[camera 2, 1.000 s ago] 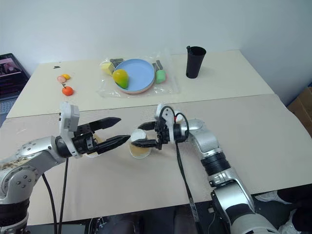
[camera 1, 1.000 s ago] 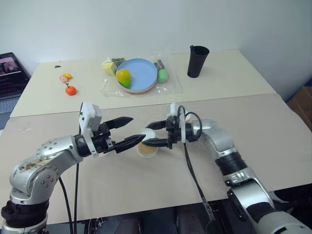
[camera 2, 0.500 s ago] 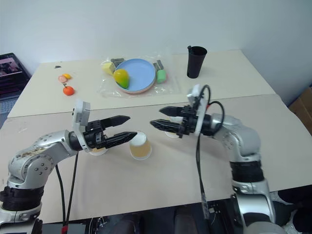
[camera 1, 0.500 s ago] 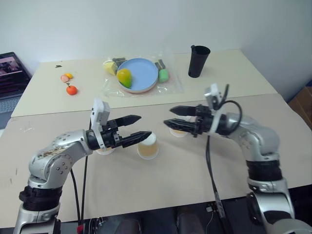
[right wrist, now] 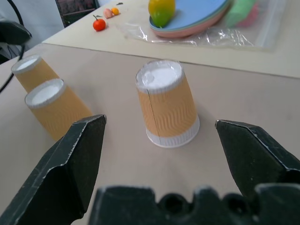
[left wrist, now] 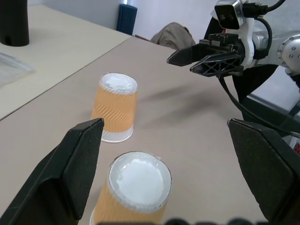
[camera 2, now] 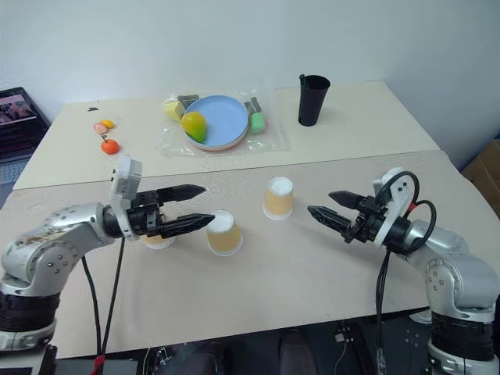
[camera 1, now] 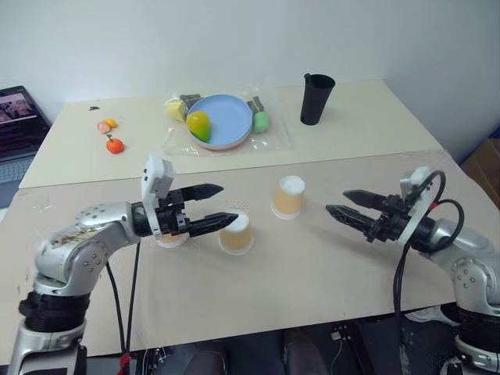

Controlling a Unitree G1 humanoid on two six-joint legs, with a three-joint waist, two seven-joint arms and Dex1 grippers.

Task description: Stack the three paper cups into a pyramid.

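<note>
Beige table (camera 1: 312, 273), white wall (camera 1: 234, 39) behind

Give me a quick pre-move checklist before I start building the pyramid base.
1. Left hand open and empty: ok.
2. Right hand open and empty: ok.
3. Three paper cups upside down on the table: middle cup and right cup ok; left cup, half hidden by the left hand, also ok.
4. Base pair touching: not ok, the right cup stands apart.
5. Black cup and plate clear of the work area: ok.
</note>
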